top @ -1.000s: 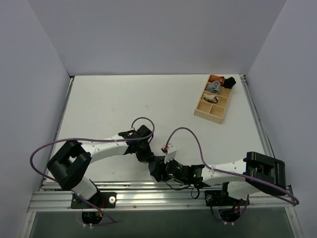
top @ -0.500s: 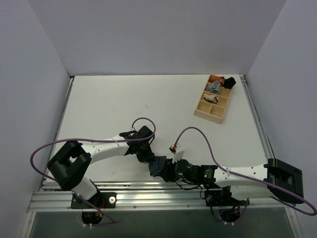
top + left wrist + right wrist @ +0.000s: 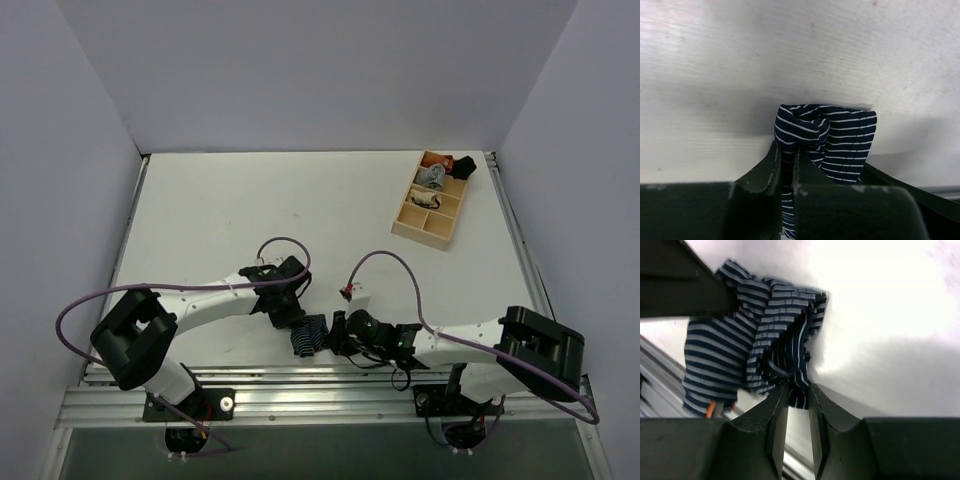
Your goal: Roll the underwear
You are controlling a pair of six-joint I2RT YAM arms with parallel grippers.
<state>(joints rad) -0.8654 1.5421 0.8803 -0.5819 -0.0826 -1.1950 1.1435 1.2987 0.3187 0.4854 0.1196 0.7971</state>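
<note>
The underwear (image 3: 308, 336), dark navy with light pinstripes, lies bunched into a loose roll near the table's front edge, between my two grippers. My left gripper (image 3: 294, 322) comes from the left and is shut on a fold of it. In the left wrist view the striped cloth (image 3: 840, 135) runs down between the closed fingers of that gripper (image 3: 785, 150). My right gripper (image 3: 332, 335) meets the bundle from the right. In the right wrist view its jaws (image 3: 797, 387) stand narrow, pinching a hanging fold of the underwear (image 3: 740, 350) at the tips. An orange edge shows at the bundle's lower left.
A wooden divided tray (image 3: 412, 229) sits at the back right, with small grey, black and orange rolled garments (image 3: 445, 166) in its far compartments. The metal rail (image 3: 300, 385) runs just in front of the bundle at the table's front edge. Purple cables loop above both arms.
The right gripper's jaws have narrowed onto a fold of the underwear, and its arm has shifted. The bundle has drawn in and moved slightly left. The left gripper has kept its grip.
</note>
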